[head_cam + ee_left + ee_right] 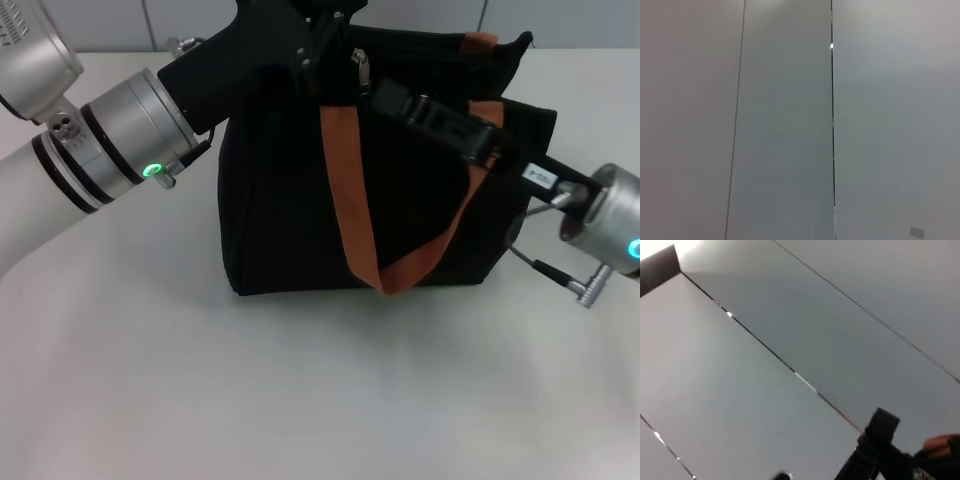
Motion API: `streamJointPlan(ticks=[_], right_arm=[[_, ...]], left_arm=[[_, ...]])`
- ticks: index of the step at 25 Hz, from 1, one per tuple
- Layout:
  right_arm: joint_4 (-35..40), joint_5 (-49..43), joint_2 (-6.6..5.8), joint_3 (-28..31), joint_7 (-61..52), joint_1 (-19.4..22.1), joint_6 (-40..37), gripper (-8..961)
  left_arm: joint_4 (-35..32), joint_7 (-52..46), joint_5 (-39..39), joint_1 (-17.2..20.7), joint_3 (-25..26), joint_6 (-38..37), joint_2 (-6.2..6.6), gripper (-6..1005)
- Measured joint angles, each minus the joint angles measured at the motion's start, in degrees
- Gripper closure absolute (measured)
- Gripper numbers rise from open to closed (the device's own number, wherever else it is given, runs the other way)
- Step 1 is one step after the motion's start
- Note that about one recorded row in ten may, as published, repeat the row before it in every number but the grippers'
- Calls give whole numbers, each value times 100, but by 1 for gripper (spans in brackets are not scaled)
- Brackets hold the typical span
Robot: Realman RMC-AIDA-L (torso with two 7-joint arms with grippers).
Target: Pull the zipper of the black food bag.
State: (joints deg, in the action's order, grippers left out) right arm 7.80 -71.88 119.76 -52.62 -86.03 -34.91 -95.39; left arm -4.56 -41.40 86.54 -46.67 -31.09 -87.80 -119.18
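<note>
The black food bag [300, 200] stands upright in the middle of the table, with one rust-orange handle [350, 190] hanging down its front. A small silver zipper pull [358, 62] shows at the bag's top edge. My left gripper [318, 48] reaches in from the left and sits at the top edge, just left of the pull. My right gripper [388, 95] reaches in from the right, low along the top edge and close to the pull on its right. The left wrist view shows only wall panels. The right wrist view shows a black part [880, 445] and a bit of orange strap [940, 442].
The white table [300, 400] spreads in front of the bag. A tiled wall [560, 20] runs behind it. The second orange handle [480, 42] shows at the bag's back right. A cable [545, 268] hangs from the right wrist beside the bag.
</note>
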Motion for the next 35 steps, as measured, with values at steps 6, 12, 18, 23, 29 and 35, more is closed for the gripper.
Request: streamJointPlan(ticks=[6,12,18,23,29,35], right_arm=[[292,54,2,37,23,141,183,572],[319,307,6,44,31,78,550,572],[325,386,6,19,34,12,649,572],[315,373,5,-23,47,-96,760,572],[288,351,3,-38,218,-146,904,571],[281,355,3,-156,906,-166,781,571]], left_arm=[[9,0,-6,-18,-3,0,0,954],[9,0,-6,-39,-4,0,0,952],[8,0,-6,-42,-3,9,0,950],[8,0,-6,-44,-3,10,0,949],[8,0,-6,-44,6,26,0,947],[7,0,-6,-44,6,51,0,945]])
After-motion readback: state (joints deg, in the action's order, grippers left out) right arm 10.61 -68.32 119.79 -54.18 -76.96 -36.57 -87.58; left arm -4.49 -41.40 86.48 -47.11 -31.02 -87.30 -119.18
